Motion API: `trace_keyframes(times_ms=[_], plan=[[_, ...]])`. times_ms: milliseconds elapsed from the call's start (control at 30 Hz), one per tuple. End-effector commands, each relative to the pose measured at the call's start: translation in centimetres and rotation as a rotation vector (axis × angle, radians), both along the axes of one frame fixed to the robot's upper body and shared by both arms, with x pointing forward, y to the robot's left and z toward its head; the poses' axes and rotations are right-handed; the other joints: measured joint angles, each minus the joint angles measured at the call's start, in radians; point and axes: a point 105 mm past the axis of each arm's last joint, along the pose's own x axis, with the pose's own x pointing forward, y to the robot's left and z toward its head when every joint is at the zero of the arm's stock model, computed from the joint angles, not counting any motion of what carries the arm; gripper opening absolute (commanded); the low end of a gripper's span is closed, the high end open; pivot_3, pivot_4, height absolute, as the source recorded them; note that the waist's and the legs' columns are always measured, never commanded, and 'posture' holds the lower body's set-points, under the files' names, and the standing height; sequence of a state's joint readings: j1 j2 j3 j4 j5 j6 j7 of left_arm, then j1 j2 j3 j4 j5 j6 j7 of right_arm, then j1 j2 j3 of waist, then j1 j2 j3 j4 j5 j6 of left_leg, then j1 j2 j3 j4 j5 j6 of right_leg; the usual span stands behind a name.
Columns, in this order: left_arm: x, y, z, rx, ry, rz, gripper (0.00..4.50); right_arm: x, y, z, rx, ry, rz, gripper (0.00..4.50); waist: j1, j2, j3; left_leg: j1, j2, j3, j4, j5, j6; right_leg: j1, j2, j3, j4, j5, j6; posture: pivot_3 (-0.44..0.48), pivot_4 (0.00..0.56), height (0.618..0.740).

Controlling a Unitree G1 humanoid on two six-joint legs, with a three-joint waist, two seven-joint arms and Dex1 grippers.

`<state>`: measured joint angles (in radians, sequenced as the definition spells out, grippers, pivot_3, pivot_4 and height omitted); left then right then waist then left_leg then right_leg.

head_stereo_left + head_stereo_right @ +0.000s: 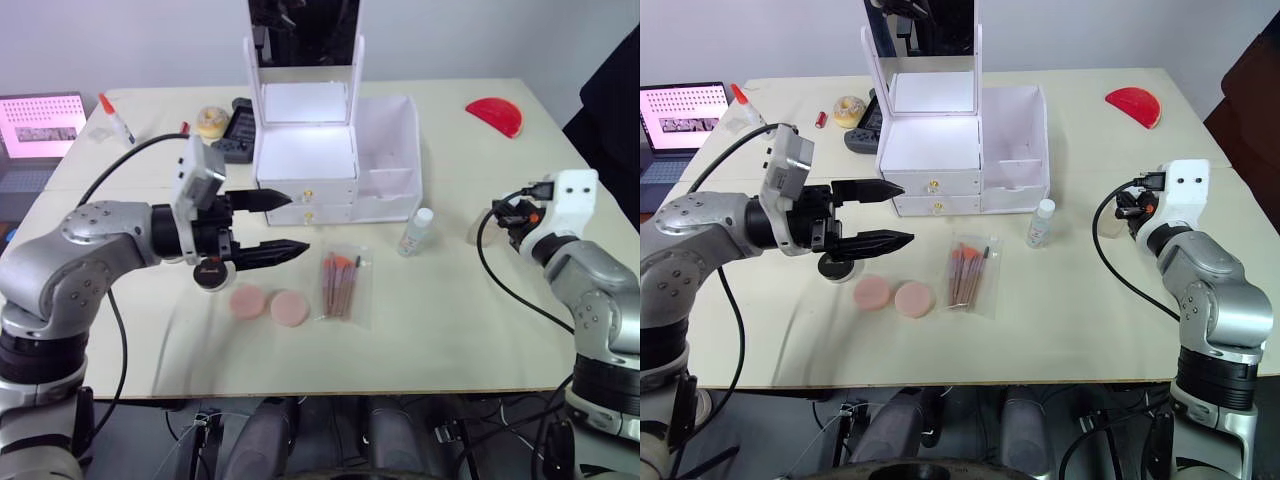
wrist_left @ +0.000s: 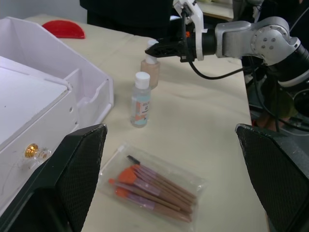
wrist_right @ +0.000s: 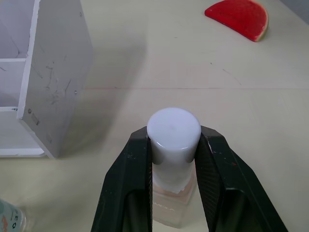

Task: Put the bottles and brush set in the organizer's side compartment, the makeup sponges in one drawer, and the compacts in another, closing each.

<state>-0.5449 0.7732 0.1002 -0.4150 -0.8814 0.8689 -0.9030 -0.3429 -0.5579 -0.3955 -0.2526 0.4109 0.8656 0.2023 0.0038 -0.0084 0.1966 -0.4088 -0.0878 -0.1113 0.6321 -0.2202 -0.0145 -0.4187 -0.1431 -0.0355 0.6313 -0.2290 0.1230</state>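
Note:
The white organizer (image 1: pixel 305 160) stands at the back of the table with its mirror upright, both gold-knobbed drawers (image 1: pixel 307 205) closed and the side compartment (image 1: pixel 390 150) on its right. My left gripper (image 1: pixel 298 222) hovers open in front of the drawers, above one black compact (image 1: pixel 210 275) that it partly hides. Two peach makeup sponges (image 1: pixel 268 304) and the brush set (image 1: pixel 343 285) lie in front of the organizer. A slim clear bottle (image 1: pixel 417 232) stands upright near the compartment. My right gripper (image 3: pixel 174 135) is shut on the white cap of the beige bottle (image 2: pixel 150 67), which is upright.
A red half-round object (image 1: pixel 495 115) lies at the back right. At the back left are a glue bottle (image 1: pixel 115 118), a toy donut and a black device (image 1: pixel 238 130). A laptop (image 1: pixel 40 125) sits beyond the table's left edge.

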Motion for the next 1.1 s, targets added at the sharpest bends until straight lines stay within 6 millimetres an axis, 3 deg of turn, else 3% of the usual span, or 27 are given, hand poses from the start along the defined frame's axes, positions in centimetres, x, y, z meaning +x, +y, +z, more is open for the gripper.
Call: trace_keyframes(times_ms=[33,167,300,500,600,733,1100], plan=[[-0.3,0.2,0.9,-0.009,-0.047,0.003,4.50,-0.1,0.9,2.7,-0.027,-0.090,0.044,0.78,0.000,0.000,0.000,0.000,0.000,0.000,0.000,0.000,0.000,0.000,0.000,0.000,0.000,0.000,0.000,0.000,0.150,0.737],[0.1,0.5,0.9,-0.014,-0.050,0.023,4.50,0.1,2.3,6.0,-0.063,-0.147,0.143,0.78,-0.006,0.000,0.000,0.000,0.000,0.001,0.000,0.000,0.000,0.000,0.000,0.001,0.000,0.000,0.000,0.000,0.150,0.737],[0.5,0.9,0.9,-0.017,-0.056,0.050,4.50,0.4,5.5,10.5,-0.035,-0.212,0.322,0.78,-0.021,0.001,0.001,0.000,0.001,0.001,0.000,0.000,0.000,-0.001,0.001,0.002,0.000,0.001,-0.001,0.000,0.150,0.737],[0.8,1.1,1.3,-0.027,-0.065,0.068,4.50,1.4,10.3,14.9,0.032,-0.281,0.498,0.78,-0.019,0.001,0.001,0.000,0.010,0.003,-0.001,0.000,0.000,-0.003,0.009,0.002,-0.001,0.003,-0.005,0.000,0.150,0.737],[0.8,1.1,1.6,-0.031,-0.071,0.074,4.50,2.3,12.0,14.9,0.032,-0.272,0.531,0.78,-0.019,0.001,0.001,0.000,0.011,0.003,-0.001,0.000,0.000,-0.004,0.010,0.002,-0.001,0.003,-0.006,0.000,0.150,0.737],[0.6,1.1,1.7,-0.031,-0.075,0.078,4.50,4.0,13.4,13.0,0.011,-0.223,0.554,0.78,-0.017,0.000,0.001,-0.001,0.011,0.004,-0.001,0.000,-0.001,-0.004,0.010,0.002,-0.001,0.004,-0.006,0.000,0.150,0.737],[0.4,1.2,1.6,-0.027,-0.068,0.097,4.50,6.8,13.9,8.3,-0.063,-0.116,0.520,0.78,-0.022,0.000,0.001,-0.001,0.011,0.005,-0.001,0.001,-0.002,-0.006,0.011,0.004,-0.001,0.004,-0.006,0.000,0.150,0.737]])
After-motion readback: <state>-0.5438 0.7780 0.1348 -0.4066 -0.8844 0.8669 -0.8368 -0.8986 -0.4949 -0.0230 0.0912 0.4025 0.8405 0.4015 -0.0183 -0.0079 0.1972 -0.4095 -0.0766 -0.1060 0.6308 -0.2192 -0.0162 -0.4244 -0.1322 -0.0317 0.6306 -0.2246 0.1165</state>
